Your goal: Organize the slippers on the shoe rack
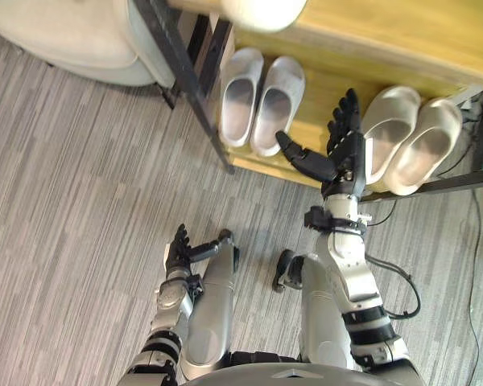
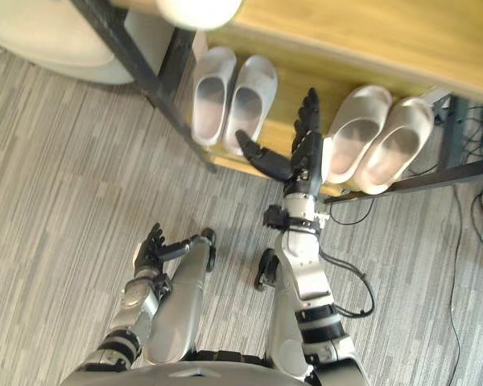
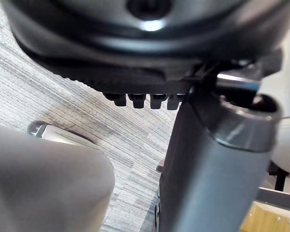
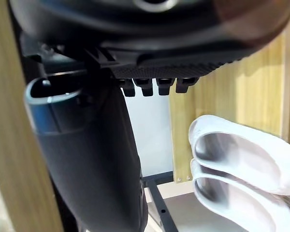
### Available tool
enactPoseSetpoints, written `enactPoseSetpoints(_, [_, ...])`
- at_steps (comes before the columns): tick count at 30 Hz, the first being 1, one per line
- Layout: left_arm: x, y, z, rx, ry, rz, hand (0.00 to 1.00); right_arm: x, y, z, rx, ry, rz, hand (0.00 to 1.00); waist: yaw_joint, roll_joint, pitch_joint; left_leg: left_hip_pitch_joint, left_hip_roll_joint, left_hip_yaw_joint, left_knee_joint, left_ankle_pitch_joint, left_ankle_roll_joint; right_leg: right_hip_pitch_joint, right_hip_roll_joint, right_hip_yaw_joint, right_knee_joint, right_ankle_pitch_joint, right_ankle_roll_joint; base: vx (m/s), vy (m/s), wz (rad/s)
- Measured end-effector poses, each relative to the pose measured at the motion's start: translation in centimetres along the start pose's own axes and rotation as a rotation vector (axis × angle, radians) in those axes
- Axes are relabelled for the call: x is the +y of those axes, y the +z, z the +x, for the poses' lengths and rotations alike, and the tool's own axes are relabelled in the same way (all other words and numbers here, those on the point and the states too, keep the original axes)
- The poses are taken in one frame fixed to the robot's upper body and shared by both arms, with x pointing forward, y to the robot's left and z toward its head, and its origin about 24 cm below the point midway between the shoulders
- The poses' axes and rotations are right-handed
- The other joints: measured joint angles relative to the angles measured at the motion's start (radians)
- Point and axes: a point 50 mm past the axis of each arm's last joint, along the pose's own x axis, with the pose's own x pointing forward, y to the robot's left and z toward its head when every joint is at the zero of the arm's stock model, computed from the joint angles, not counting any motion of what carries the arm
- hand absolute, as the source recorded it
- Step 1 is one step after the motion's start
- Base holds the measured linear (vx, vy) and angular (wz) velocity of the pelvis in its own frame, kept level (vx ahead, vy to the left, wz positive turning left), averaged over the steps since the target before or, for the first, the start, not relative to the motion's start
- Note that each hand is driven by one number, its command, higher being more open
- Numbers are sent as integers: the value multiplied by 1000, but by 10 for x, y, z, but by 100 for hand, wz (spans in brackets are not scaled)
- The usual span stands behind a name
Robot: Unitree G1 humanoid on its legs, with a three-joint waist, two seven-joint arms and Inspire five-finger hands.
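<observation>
**Two pairs of slippers on the rack, right hand spread between them**

A pale chair stands at the far left, behind the black frame of the shoe rack [image 1: 318,92]. The left hand [image 1: 177,251] hangs low over the grey striped floor [image 1: 80,177], its fingers loosely spread and holding nothing. On the rack's lower wooden shelf, the left pair of slippers [image 1: 240,100] lies side by side, toes pointing inward. The right hand [image 1: 342,145] reaches over the shelf's front edge between the two pairs, fingers straight, thumb splayed toward the left pair, grasping nothing. Just beside its fingers lies the right pair of slippers [image 1: 390,129], angled and touching each other.
</observation>
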Motion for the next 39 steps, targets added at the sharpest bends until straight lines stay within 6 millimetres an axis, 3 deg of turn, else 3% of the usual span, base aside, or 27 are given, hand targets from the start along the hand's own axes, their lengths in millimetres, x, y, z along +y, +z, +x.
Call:
enactPoseSetpoints(6, [6,-28,-8,116,-53,157,100,-8,-36,-38,160,158,-219,100,-29,-19,-79,202,1,26,-234,66,19,193,13,-3,-248,85,21,158,67,-8])
enactPoseSetpoints(11, [7,-52,-21,201,-101,237,100,-28,-86,-85,454,216,-322,100,-55,-18,-162,355,-1,62,-419,123,31,337,26,12,-449,164,43,125,61,-15])
enactPoseSetpoints(15, [7,-67,-31,255,-139,309,100,-46,-115,-131,684,260,-388,100,-73,2,-217,441,-6,71,-518,157,31,422,30,13,-553,204,53,74,22,-5])
enactPoseSetpoints(20, [3,-80,-40,291,-190,357,100,-67,-137,-170,893,251,-433,100,-78,35,-266,506,-5,71,-604,195,30,486,40,12,-639,246,55,9,2,0])
enactPoseSetpoints(27, [-1,-85,-45,302,-223,387,100,-98,-156,-203,1100,178,-477,100,-83,42,-298,563,-5,64,-667,237,34,534,46,6,-689,279,51,-72,4,2])
enactPoseSetpoints(31, [-13,-85,-49,276,-318,486,100,-108,-162,-207,1158,88,-445,100,-95,44,-301,581,-8,56,-702,261,36,554,46,2,-721,305,52,-59,18,6])
enactPoseSetpoints(35, [-47,-79,-61,173,-523,584,100,-110,-163,-211,1182,40,-412,100,-96,46,-308,599,-14,50,-721,270,37,569,42,-1,-730,311,54,-49,24,3])
enactPoseSetpoints(39, [-82,-63,-78,48,-704,573,100,-110,-163,-212,1188,20,-396,100,-95,50,-316,602,-16,45,-731,277,43,571,41,-8,-732,310,54,0,4,5])
